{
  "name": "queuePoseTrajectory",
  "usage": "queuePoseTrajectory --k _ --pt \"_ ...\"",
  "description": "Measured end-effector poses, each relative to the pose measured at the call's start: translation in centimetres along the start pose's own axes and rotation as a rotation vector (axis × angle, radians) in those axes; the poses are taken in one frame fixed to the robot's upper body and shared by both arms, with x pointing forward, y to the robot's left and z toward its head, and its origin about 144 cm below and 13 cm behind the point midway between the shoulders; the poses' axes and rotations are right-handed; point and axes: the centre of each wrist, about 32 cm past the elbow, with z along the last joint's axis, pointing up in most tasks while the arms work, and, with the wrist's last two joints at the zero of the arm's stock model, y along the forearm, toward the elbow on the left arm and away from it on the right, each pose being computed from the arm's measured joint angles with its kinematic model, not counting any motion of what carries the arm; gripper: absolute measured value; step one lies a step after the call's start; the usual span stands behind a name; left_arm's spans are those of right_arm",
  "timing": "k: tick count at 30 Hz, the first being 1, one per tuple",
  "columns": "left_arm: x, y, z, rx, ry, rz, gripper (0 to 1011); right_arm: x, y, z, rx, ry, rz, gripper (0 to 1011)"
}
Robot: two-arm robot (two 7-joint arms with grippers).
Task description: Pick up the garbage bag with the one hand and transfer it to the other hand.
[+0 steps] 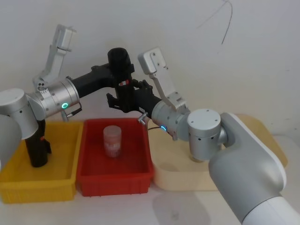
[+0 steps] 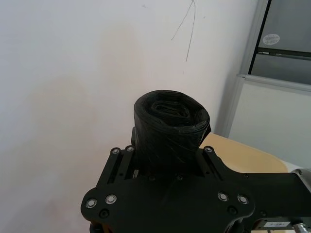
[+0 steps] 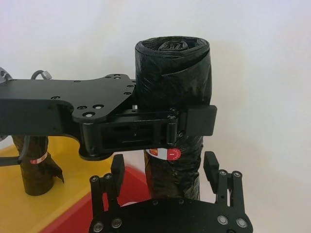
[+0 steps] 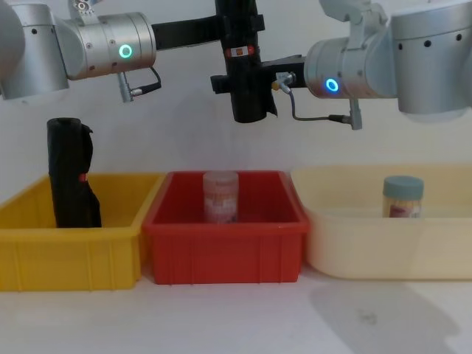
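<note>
The garbage bag (image 4: pixel 243 66) hangs upright above the red bin (image 4: pixel 225 247), gripped high by the left tool (image 3: pixel 160 119); the right tool (image 3: pixel 165 177) stands wide around its lower half, not yet closed. If the left tool lets go first, the roll would likely drop into the bin; a skewed close could tilt it.

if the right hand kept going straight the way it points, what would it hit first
The garbage bag: the right hand has its open fingers on either side of the roll's lower part, just below where the left hand grips it.
</note>
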Motion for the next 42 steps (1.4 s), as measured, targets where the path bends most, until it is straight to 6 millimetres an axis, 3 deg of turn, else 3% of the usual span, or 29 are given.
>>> queuePoseTrajectory --k 12,22,27,42 --pt "0.0 0.0 0.0 0.0 0.0 0.0 423 0.0 0.7 -0.1 0.0 0.004 -0.009 983" --pt "0.0 0.0 0.0 0.0 0.0 0.0 423 0.0 0.9 0.0 0.001 0.004 -0.012 744" --pt "0.0 0.0 0.0 0.0 0.0 0.0 423 0.0 1.0 0.0 0.0 0.005 -0.013 552" --pt "0.0 0.0 0.0 0.0 0.0 0.0 423 0.0 1.1 -0.1 -0.001 0.005 -0.014 537"
